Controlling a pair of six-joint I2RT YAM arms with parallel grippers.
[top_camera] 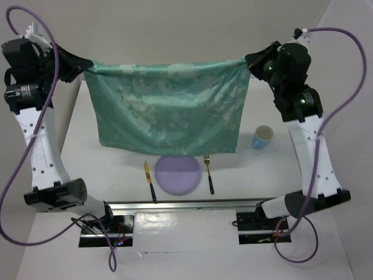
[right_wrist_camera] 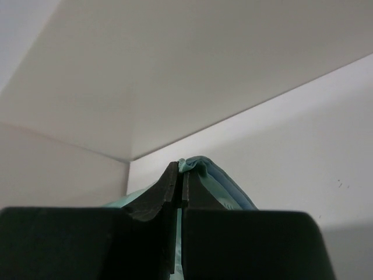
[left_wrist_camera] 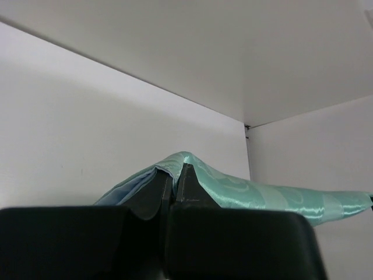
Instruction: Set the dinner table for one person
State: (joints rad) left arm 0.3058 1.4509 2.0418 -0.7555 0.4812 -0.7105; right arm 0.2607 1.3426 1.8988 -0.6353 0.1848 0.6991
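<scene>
A teal-green patterned cloth mat [top_camera: 169, 108] hangs stretched in the air above the white dinner table [top_camera: 87, 157]. My left gripper [top_camera: 87, 66] is shut on its upper left corner; the cloth [left_wrist_camera: 245, 189] drapes over the closed fingers [left_wrist_camera: 173, 175]. My right gripper [top_camera: 249, 60] is shut on the upper right corner, with cloth [right_wrist_camera: 218, 175] bunched at the fingertips [right_wrist_camera: 182, 170]. Below the mat's lower edge lie a purple plate [top_camera: 178, 174], a knife [top_camera: 149, 179] to its left and a fork [top_camera: 208, 173] to its right. A blue cup [top_camera: 263, 137] stands at the right.
A metal rail [top_camera: 192, 205] runs along the near edge between the arm bases. White walls enclose the table at the back and sides. Purple cables loop from both arms.
</scene>
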